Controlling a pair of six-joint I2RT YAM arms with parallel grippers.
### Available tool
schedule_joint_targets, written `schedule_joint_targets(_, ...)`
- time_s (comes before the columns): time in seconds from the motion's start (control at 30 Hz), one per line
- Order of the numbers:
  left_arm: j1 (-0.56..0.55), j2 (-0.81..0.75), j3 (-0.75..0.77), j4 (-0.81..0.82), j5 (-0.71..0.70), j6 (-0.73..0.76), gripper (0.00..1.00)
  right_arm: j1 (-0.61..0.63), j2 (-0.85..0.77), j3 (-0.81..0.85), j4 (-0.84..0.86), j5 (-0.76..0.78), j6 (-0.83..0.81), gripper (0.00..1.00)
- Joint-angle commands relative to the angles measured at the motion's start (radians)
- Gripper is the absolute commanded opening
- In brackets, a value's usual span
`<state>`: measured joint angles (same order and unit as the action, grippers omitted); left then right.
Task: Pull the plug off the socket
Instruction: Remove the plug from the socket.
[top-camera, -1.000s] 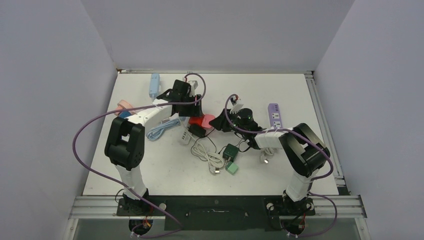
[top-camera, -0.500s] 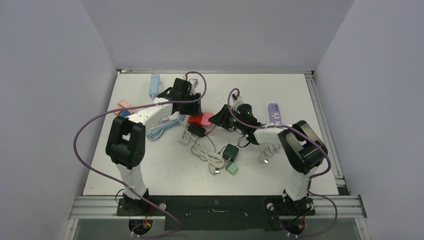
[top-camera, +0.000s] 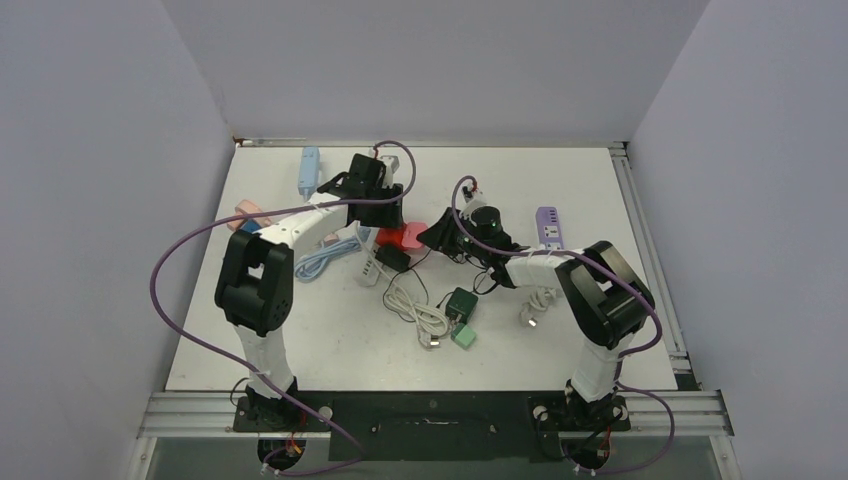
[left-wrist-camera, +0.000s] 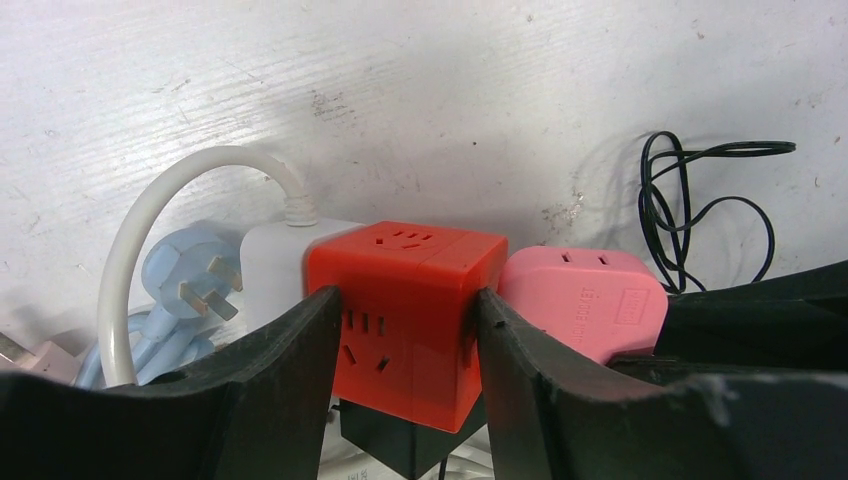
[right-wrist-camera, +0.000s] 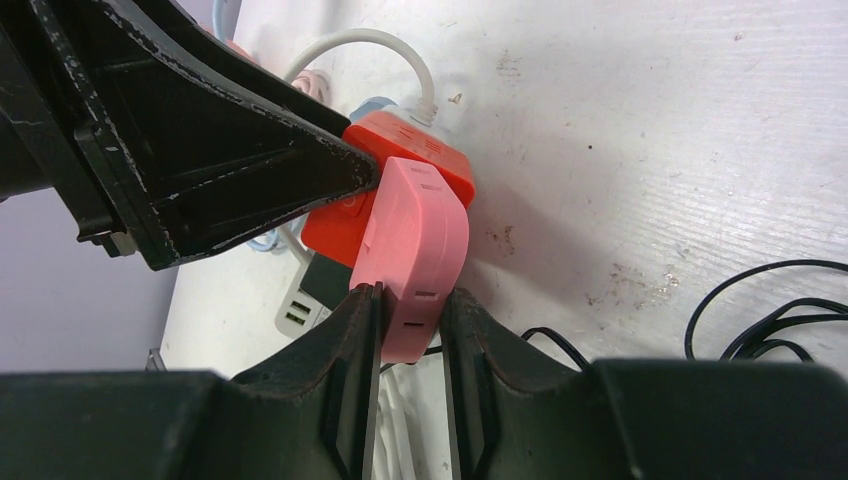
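- Writing: the pink plug (left-wrist-camera: 580, 300) has small raised lettering on its side face (too fine to read).
- Left gripper (left-wrist-camera: 410, 315): part-open, with a finger pressed on each of two opposite sides of the red cube socket (left-wrist-camera: 400, 265), holding it above the table (left-wrist-camera: 500, 100).
- Right gripper (right-wrist-camera: 410, 300): nearly closed, pinching the pink plug's narrow tail end.
- The plug lies between the two grippers, its front against the cube (seated, not yet out).
- A black adapter (left-wrist-camera: 400, 450) is under the left gripper's fingers, in the cube's near face.
- A white cable (left-wrist-camera: 150, 220) and a blue plug (left-wrist-camera: 195, 280) lie outside that gripper, on the side away from the pink plug.
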<state>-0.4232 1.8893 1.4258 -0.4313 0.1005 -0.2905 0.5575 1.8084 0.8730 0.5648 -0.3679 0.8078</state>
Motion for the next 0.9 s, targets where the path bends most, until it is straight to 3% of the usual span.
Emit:
schedule_joint_targets(0.0,0.014,0.066,-0.001,-0.066,-0.108,0.039,0.46,0.002,0.029,-0.024,-0.056,0.079,-0.087,0.05)
schedule_joint_targets(0.37,0.010,0.070,0.001,-0.065,-0.101,0.036,0.43,0.004,-0.007,0.088,-0.159,0.090,0.000,0.05)
schedule_joint_targets(0.87,0.001,0.076,0.004,-0.069,-0.101,0.036,0.43,0.097,0.002,0.258,-0.337,0.265,0.011,0.05)
